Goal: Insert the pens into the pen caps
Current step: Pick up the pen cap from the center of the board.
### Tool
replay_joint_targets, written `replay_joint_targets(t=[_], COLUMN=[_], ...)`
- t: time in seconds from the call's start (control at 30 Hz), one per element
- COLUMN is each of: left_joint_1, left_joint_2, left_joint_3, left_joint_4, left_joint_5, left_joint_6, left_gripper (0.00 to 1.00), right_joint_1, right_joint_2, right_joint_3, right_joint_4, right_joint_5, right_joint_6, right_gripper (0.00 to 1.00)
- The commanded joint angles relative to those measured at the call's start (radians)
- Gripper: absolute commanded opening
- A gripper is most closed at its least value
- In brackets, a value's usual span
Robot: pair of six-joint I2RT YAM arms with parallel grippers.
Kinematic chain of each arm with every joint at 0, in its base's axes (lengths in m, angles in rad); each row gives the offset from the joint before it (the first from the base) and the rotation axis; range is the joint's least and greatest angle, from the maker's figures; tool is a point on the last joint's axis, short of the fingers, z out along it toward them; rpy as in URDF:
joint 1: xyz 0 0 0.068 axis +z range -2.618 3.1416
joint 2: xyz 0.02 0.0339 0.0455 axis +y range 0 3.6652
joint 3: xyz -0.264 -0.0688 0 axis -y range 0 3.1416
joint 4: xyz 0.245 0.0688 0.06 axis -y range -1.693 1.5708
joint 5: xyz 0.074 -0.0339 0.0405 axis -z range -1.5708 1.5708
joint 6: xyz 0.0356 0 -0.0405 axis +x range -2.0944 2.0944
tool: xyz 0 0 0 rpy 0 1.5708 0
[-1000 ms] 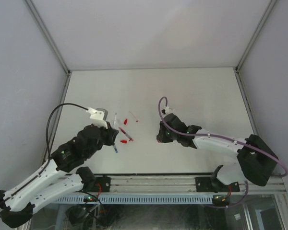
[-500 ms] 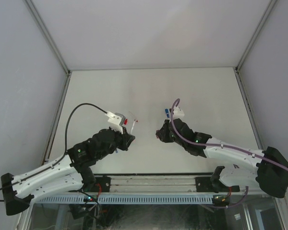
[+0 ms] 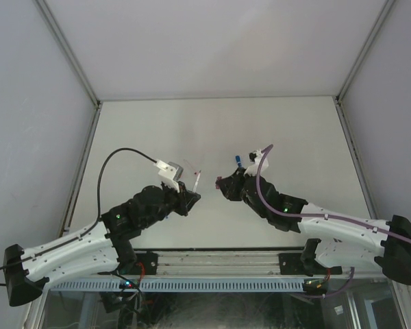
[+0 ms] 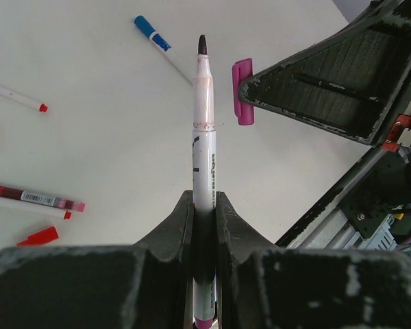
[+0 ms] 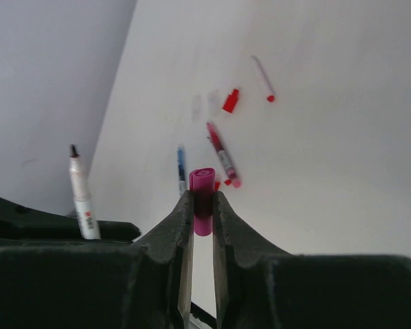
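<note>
Uncapped pen [image 4: 204, 103] in left claw [image 4: 204, 200], magenta cap [image 5: 204, 179] in right claw [image 5: 202, 199]

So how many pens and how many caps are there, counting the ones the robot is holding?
Pens: 5, one in the left gripper
Red caps: 2
Magenta cap: 1, in the right gripper
Total: 8

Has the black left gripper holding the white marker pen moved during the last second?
Yes. The black left gripper, shut on the white marker pen with a magenta end, has swung right, away from the white table's left edge and toward its middle.
</note>
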Motion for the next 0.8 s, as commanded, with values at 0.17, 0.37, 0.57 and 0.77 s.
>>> replay_joint_targets(t=[0.17,0.37,0.57,0.77], left_joint_1=[-0.008,-0.009,-0.008,-0.009], left_joint_2=[-0.035,-0.053,-0.078,-0.084], left_joint_3=[-0.04,-0.046,-0.05,-0.062], left_joint_4=[0.101,0.106,0.104,0.115], left_joint_5=[0.053,0.065,0.077,0.111], left_joint_6=[0.023,0.037,0.066,0.084], left_gripper=[0.0,0.0,0.0,0.0], right_joint_1=[0.047,0.047,0.037,0.032], right_joint_2=[-0.054,-0.062,-0.076,-0.091], right_joint_3=[-0.001,-0.002,-0.001,-0.002], right_joint_4=[0.275,0.326,0.331,0.342], right_joint_5=[0.032,0.032,0.019,0.0], right_joint_6=[0.028,0.036,0.054,0.07], right_gripper=[0.0,0.0,0.0,0.0])
